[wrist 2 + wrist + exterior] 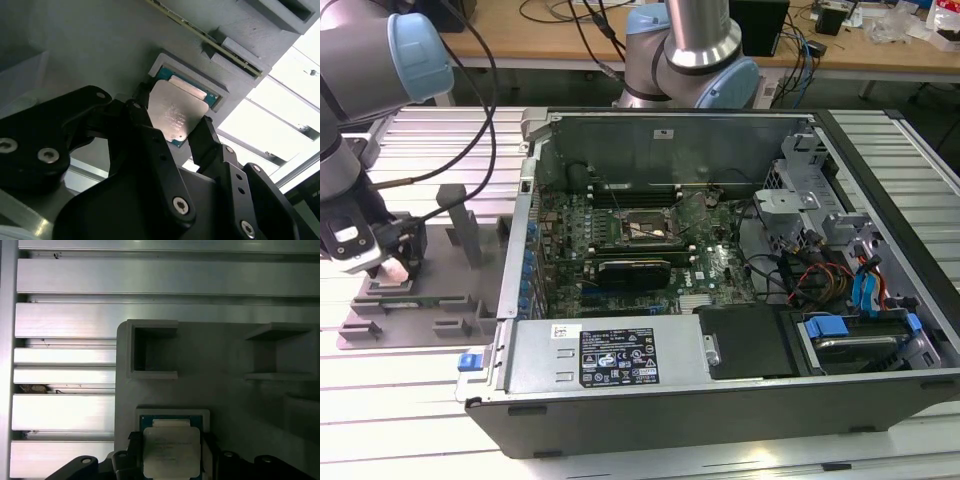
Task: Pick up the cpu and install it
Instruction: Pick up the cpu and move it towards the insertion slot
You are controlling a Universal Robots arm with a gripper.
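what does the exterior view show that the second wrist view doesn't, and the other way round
Exterior view: the open black metal computer case with its green motherboard inside. Second wrist view: the silvery square cpu up close, clamped between the fingers of the black tool. Both: the grey plastic fixture tray and the tool over it.

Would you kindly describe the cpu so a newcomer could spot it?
At the exterior view's left, beside the computer case, lies a grey tray. The gripper holds the cpu at its square pocket: the one silvery plate among boxy grey slots.
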